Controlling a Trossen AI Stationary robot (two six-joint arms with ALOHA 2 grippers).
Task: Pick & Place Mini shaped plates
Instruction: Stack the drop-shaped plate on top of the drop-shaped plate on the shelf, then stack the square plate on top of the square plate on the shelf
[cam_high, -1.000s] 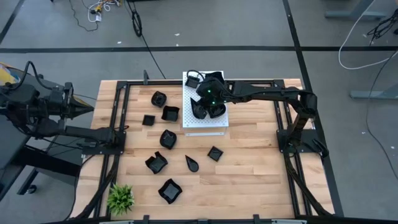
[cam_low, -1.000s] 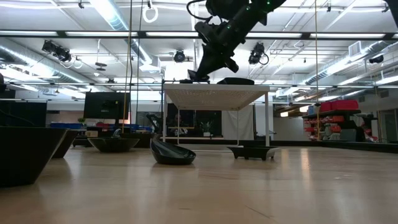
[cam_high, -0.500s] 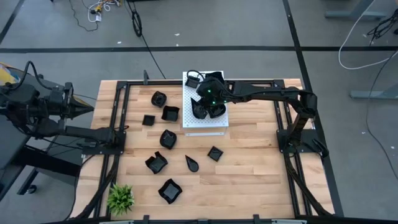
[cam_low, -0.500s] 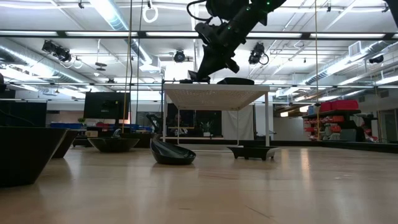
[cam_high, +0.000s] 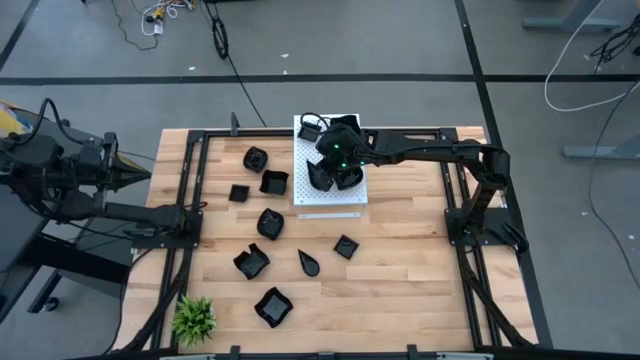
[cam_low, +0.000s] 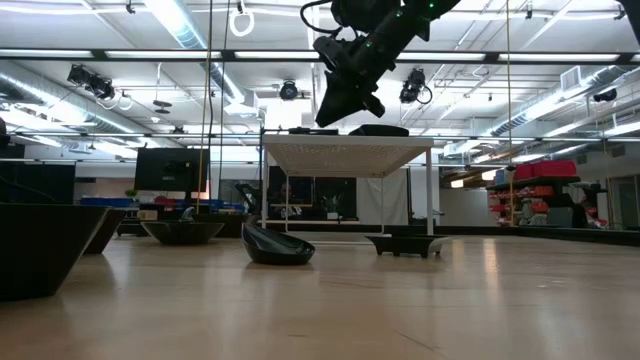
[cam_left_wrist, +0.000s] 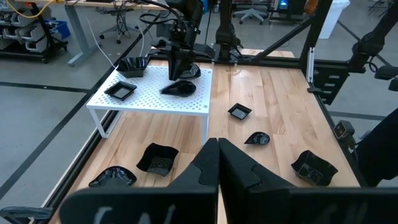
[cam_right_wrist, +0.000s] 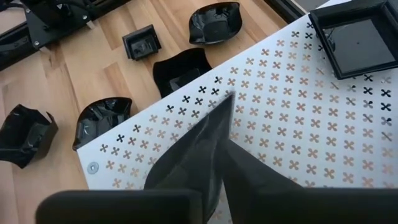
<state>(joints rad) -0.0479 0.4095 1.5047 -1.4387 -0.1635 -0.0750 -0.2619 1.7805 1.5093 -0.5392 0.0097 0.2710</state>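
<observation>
Since a moment ago nothing shifts in the high view: the right gripper (cam_high: 322, 172) hangs over the white board (cam_high: 340, 205), and the left gripper (cam_high: 145, 173) waits off the desk's (cam_high: 400, 270) left edge. Eight mini shaped plates (cam_high: 272, 306) lie on the bare wood, one plant (cam_high: 194, 318) at the near corner.

Seen from the low view, the change is slight. The right gripper, which had been down at the board's left end, still hangs there, and a low plate (cam_low: 300, 130) rests below it. That plate looks delivered, so I judge this placement done and another pick due.

From the left wrist view, the left gripper's jaws are pressed together and hold nothing. Three plates show on the one board, perhaps a fourth behind the right gripper. Five show on the desk.

Looking through the right wrist view, I cannot tell whether that gripper is apart or together. A black teardrop-shaped plate shows at its jaws. One square plate sits on the board, and five lie on the wood beside it.
</observation>
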